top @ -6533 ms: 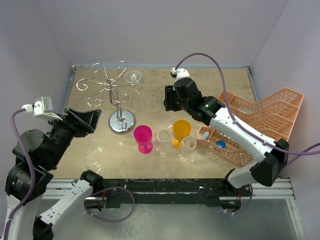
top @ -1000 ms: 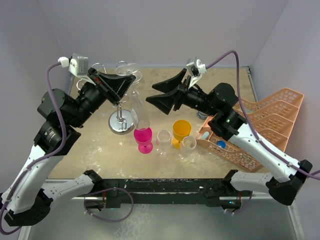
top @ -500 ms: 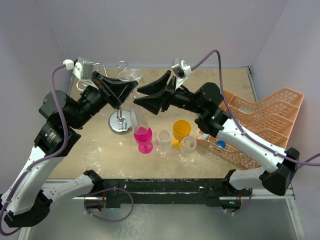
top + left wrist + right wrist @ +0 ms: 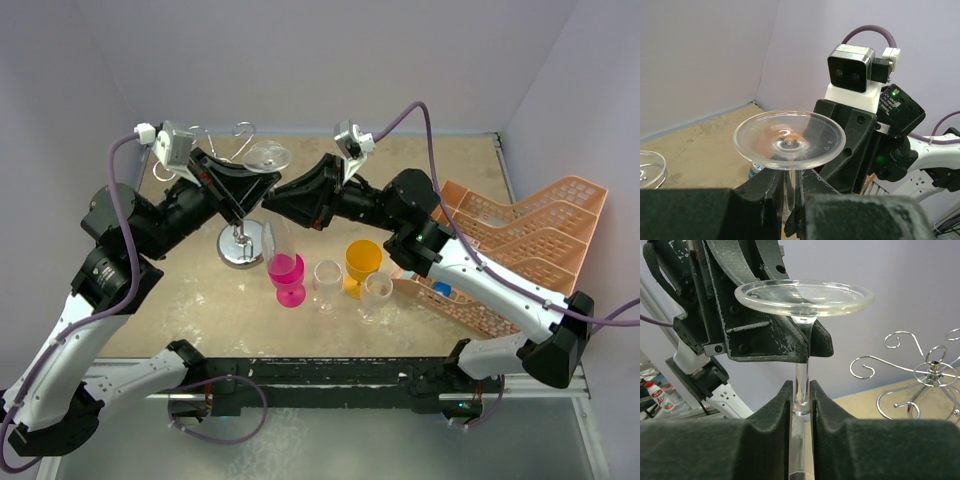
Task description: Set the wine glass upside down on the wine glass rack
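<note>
Seeing left gripper (image 4: 790, 207) and right gripper (image 4: 801, 402) both pinching the clear inverted wine glass (image 4: 805, 294) by its stem, I feared opposing pulls would snap it.

1. From above, the light was bright and even. It was diffuse and came from overhead, so the arms cast only soft, pale shadows on the table (image 4: 180, 300).
2. The chrome base of the wine glass rack (image 4: 252, 243) threw small hard glints.
3. The walls splayed outward toward the edges of the overhead view – a mild wide-angle bend.
4. In the left wrist view, the left gripper's fingers (image 4: 690, 215) were a dark, blurred mass. The foot of the wine glass (image 4: 789, 142) was sharp, with a faint orange reflection.
5. In the right wrist view, the right gripper's fingers (image 4: 715, 450) were dark and soft-edged, and the foot's rim caught white highlights.
</note>
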Controlling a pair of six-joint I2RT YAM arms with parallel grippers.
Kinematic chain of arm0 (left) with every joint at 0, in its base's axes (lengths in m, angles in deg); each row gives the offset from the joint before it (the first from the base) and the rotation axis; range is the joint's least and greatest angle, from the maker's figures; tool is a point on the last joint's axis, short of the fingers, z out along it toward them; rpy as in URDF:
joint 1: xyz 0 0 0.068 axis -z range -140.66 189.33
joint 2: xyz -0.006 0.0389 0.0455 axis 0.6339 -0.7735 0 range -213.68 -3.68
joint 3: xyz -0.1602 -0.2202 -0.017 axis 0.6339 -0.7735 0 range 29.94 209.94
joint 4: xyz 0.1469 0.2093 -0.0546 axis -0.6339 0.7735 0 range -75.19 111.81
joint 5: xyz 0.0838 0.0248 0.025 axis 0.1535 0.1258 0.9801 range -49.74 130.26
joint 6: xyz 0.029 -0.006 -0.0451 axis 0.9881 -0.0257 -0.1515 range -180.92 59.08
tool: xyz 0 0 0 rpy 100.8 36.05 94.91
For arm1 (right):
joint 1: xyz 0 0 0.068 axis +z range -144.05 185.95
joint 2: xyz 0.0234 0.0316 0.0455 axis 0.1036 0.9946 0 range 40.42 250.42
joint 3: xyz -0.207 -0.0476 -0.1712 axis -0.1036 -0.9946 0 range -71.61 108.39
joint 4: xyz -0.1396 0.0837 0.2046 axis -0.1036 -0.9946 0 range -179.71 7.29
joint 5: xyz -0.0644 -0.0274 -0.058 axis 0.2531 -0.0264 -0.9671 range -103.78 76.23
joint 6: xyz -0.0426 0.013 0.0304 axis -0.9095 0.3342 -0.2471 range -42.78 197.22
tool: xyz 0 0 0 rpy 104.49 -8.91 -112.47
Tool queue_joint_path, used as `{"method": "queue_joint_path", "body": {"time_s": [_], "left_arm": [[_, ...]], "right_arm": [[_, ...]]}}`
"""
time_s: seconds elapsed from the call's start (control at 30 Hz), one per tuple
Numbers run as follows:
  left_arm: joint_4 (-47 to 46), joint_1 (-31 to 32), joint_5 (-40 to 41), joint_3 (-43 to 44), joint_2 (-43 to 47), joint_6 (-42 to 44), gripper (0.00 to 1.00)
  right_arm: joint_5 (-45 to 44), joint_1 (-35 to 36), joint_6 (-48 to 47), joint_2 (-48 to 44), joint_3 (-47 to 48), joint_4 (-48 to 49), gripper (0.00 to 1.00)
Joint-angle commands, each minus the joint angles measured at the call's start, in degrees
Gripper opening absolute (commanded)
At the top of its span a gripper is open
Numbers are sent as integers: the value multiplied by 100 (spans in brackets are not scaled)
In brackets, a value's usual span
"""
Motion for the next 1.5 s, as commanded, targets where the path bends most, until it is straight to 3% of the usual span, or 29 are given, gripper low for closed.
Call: {"method": "queue_joint_path", "body": {"time_s": [0.0,0.1,0.27,0.33,0.47,0.57,0.77,1.0,1.47], "left_arm": [[-475,0,-445,23,127,-161,0],[-476,3,-390,-7,151,-183,0],[-445,4,-324,-28,176,-214,3],[-311,0,-166,-29,199,-196,12],[199,4,680,-41,335,-74,46],[530,4,1080,-113,501,-1,59],[1022,4,1550,-35,794,24,62],[1614,4,2291,191,1105,-58,62],[2140,4,3557,252,1771,-276,63]], "right_arm": [[-140,9,59,-53,122,351,13],[-139,36,41,-60,113,395,0],[-316,88,-38,-175,-30,625,0],[-491,92,-67,-287,-139,768,0],[-1145,94,-210,-566,-421,775,0],[-1812,94,-349,-825,-756,723,0],[-2629,94,-732,-993,-1135,716,0],[-2596,94,-1406,-564,-1255,1189,0],[-2731,92,-1837,445,-1298,2001,0]]}}
